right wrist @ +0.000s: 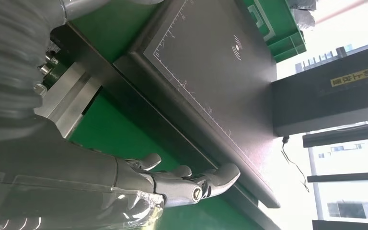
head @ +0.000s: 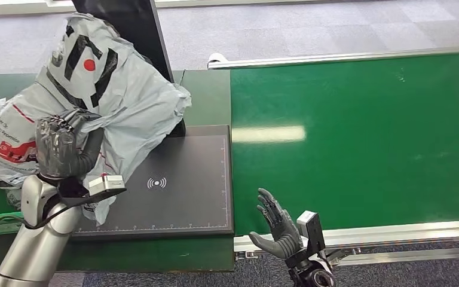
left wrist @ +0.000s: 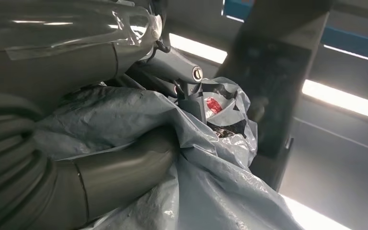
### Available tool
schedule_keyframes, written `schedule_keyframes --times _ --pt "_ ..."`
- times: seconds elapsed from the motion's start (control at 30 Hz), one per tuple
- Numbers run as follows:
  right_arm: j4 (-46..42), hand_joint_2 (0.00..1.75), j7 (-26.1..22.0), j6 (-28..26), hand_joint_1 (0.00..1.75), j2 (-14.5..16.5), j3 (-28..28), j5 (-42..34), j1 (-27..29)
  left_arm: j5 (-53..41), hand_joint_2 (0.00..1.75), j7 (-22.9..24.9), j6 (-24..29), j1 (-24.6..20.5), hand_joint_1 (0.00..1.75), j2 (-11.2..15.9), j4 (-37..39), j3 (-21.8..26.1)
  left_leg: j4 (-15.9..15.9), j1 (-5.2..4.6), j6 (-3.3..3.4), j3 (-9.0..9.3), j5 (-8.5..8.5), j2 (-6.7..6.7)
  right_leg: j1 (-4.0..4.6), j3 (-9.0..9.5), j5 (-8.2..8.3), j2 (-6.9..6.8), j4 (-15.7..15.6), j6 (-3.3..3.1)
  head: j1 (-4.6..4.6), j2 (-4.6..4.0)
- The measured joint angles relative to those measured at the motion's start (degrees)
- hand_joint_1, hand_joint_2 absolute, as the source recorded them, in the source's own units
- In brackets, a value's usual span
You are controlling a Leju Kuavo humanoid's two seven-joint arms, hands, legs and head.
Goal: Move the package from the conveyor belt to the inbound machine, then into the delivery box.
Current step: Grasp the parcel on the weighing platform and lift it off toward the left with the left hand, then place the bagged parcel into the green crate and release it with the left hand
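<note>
A crumpled grey plastic package (head: 116, 98) with black and red print is held up over the left part of the dark scanner pad (head: 179, 191) of the inbound machine. My left hand (head: 63, 143) grips its lower left side, fingers closed into the plastic. Up close, the left wrist view has my thumb and fingers (left wrist: 120, 167) pressed into the grey package (left wrist: 211, 187). My right hand (head: 278, 227) is open, fingers spread, at the near edge of the green conveyor belt (head: 358, 137), holding nothing. In the right wrist view my right hand's fingers (right wrist: 182, 179) hover beside the pad (right wrist: 211, 72).
The inbound machine's black upright post (head: 134, 27) stands behind the package. More printed packages (head: 0, 137) lie at the far left in a green crate. A metal rail (head: 394, 230) runs along the belt's near edge. Grey carpet floor lies beyond.
</note>
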Motion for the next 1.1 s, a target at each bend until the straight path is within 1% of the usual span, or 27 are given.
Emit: schedule_keyframes --times 0.23,0.3,0.37,0.47,0.57,0.63,0.73,0.83,0.93,1.1 --pt "-0.47 1.75 0.15 -0.21 0.0 0.02 -0.1 -0.04 0.07 -1.92 1.75 0.61 0.56 -0.39 1.75 0.5 0.01 1.37 0.01 -0.03 0.01 -0.03 -0.01 0.0 -0.02 -0.02 0.0 0.0 0.0 0.01 0.01 0.0" --pt "-0.49 1.75 0.15 -0.45 0.0 0.02 -0.14 -0.28 0.07 -7.03 1.75 2.73 2.39 -1.11 1.75 0.91 0.45 2.02 0.01 -0.02 0.01 -0.05 -0.02 -0.01 -0.02 -0.04 0.0 0.0 0.0 0.01 0.01 0.0" --pt "-0.58 1.75 0.27 -0.66 0.0 0.0 -0.37 -0.88 0.08 -14.94 1.75 5.57 4.46 -3.16 1.75 2.16 2.59 3.26 0.01 -0.01 0.0 -0.04 -0.01 -0.01 -0.01 -0.04 0.0 0.0 0.0 0.0 0.01 0.0" --pt "-1.35 1.75 0.97 -0.98 0.0 -0.03 -1.2 -1.82 0.36 -21.85 1.75 7.57 5.52 -7.56 1.75 5.12 9.59 5.95 0.0 0.05 -0.03 0.0 0.02 0.01 0.04 -0.03 0.02 0.02 0.02 -0.02 0.01 0.0" --pt "-2.87 1.75 1.93 -1.21 0.0 -0.02 -2.33 -2.05 1.24 -24.65 1.75 7.67 6.91 -11.25 1.75 8.08 19.28 8.62 -0.01 0.1 -0.07 0.03 0.05 0.06 0.09 -0.03 0.03 0.07 0.05 -0.04 -0.01 0.0" --pt "-3.83 1.75 2.32 -1.27 0.0 0.0 -3.09 -2.03 1.92 -25.03 1.75 7.48 7.63 -12.77 1.75 9.49 25.21 10.44 -0.01 0.11 -0.09 0.02 0.05 0.09 0.1 -0.05 0.02 0.1 0.07 -0.05 -0.01 0.0" --pt "-4.91 1.75 2.47 -1.4 0.0 0.0 -4.01 -1.99 2.63 -26.56 1.75 8.3 7.83 -14.55 1.75 10.96 31.98 12.81 0.0 0.11 -0.09 -0.04 0.05 0.08 0.1 -0.09 0.01 0.1 0.07 -0.05 0.01 0.0" --pt "-5.84 1.75 2.49 -1.68 0.0 0.03 -4.66 -1.97 3.21 -30.4 1.75 10.5 7.89 -16.31 1.75 12.03 37.4 14.49 0.0 0.1 -0.09 -0.08 0.04 0.07 0.09 -0.11 0.01 0.1 0.06 -0.05 0.03 0.0" --pt "-6.51 1.75 2.55 -1.77 0.0 0.19 -5.16 -1.87 3.94 -32.12 1.75 11.4 8.22 -18.01 1.75 13.03 42.5 15.88 0.0 0.09 -0.09 -0.1 0.03 0.08 0.08 -0.11 0.01 0.1 0.05 -0.04 0.01 0.0" --pt "-6.67 1.75 2.56 -1.54 0.0 0.37 -5.42 -1.57 4.57 -33.6 1.75 12.91 8.51 -18.43 1.75 15.07 48.16 18.28 -0.02 0.11 -0.11 -0.11 0.02 0.09 0.1 -0.13 0.0 0.11 0.05 -0.06 0.01 0.0"
